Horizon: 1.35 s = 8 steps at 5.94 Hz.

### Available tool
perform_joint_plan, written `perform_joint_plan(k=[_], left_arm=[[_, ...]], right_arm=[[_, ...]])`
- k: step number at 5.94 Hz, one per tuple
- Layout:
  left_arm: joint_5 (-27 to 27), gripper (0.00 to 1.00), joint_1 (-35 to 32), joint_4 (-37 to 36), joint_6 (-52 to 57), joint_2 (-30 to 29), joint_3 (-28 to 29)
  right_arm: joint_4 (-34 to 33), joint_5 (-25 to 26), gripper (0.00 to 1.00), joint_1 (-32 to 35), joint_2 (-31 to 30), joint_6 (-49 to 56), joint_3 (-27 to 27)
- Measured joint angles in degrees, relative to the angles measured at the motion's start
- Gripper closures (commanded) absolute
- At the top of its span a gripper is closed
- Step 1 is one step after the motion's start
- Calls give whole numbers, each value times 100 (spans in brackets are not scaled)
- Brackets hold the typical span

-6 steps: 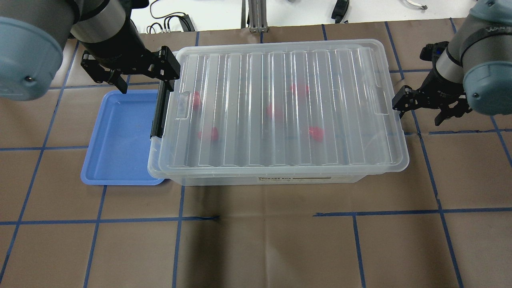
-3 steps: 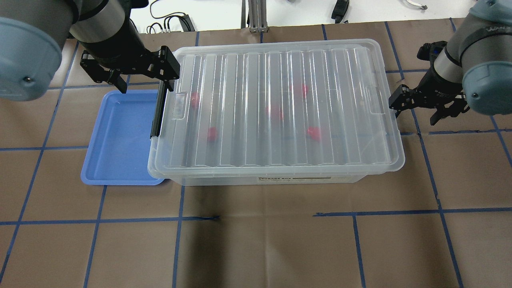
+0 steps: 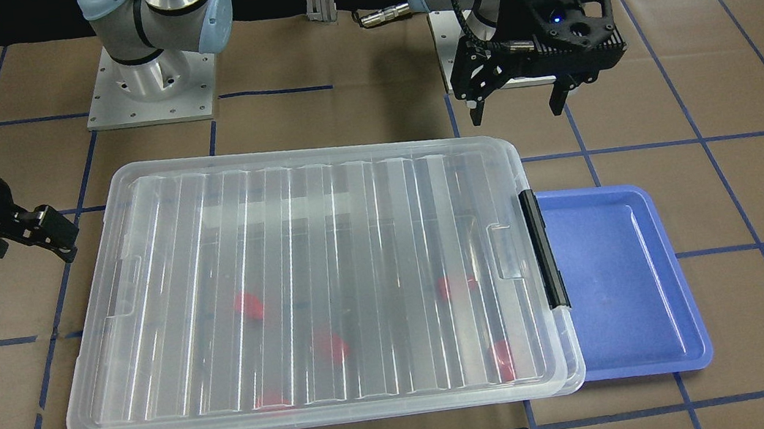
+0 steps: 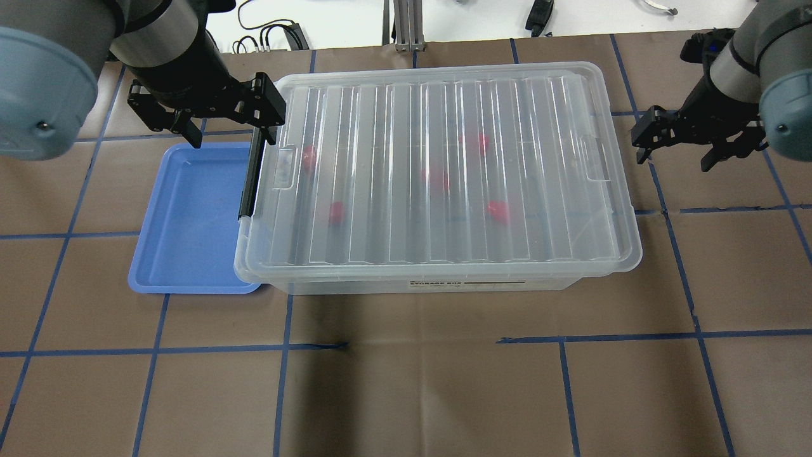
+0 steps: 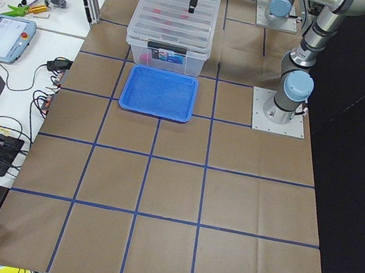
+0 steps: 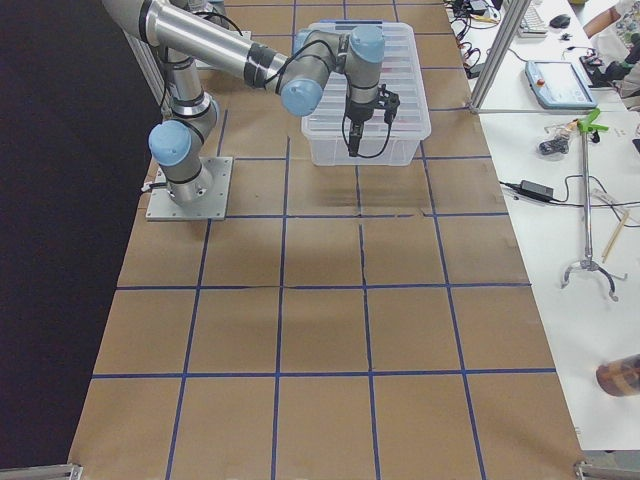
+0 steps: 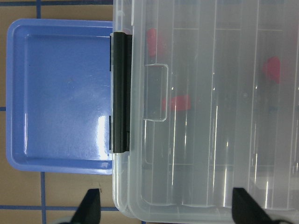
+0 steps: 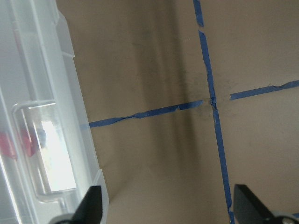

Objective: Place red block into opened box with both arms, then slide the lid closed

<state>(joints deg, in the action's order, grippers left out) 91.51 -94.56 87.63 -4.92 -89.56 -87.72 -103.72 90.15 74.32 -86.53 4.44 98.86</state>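
Across the tabletop (image 4: 406, 381), between my two pincers, sits the box (image 4: 431, 284), its long axis running from my left side to my right. Its short side with the black latch bar (image 4: 252, 181) points toward my left. The blue tray (image 4: 190, 216) lies just beside that end. The lid (image 4: 438, 114) lies flat on top of the box, its long axis matching the box's and its ribs crossing the short way. Five red blocks (image 4: 499, 211) show blurred through the lid, all inside the box and scattered over its floor. Which way each one points I cannot tell.

Left pincer (image 4: 233, 133): jaws spread wide, nothing between them, hanging above the box's latch end. Right pincer (image 4: 674, 158): jaws also spread and empty, off the box's opposite short side, apart from the lid's edge, with bare tabletop beneath.

Change over the last second: the lid has slid toward the latch end. It overhung the box's far end more then, and it now sits nearly square over the box. My right pincer was close against the lid's short edge half a second ago and has since drawn away from the box. Left pincer unmoved.
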Motion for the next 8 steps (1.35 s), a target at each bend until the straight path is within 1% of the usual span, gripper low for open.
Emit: perform_joint_plan(k=[1, 2, 4, 5, 7, 8], left_arm=[[1, 1, 0, 0, 0, 3, 0], [6, 1, 1, -3, 6, 4, 0], [8, 1, 7, -20, 78, 1, 3], [3, 1, 23, -39, 203, 3, 10], [-25, 1, 55, -46, 320, 12, 14], [-39, 1, 62, -50, 330, 7, 14]], right_arm=[[452, 2, 0, 113, -129, -33, -345], [790, 5, 0, 393, -285, -120, -553], [1060, 10, 0, 1221, -472, -581, -673], [1166, 3, 0, 1507, -496, -790, -692], [1372, -19, 0, 1728, -504, -933, -783], [1585, -31, 0, 1753, -477, -942, -935]])
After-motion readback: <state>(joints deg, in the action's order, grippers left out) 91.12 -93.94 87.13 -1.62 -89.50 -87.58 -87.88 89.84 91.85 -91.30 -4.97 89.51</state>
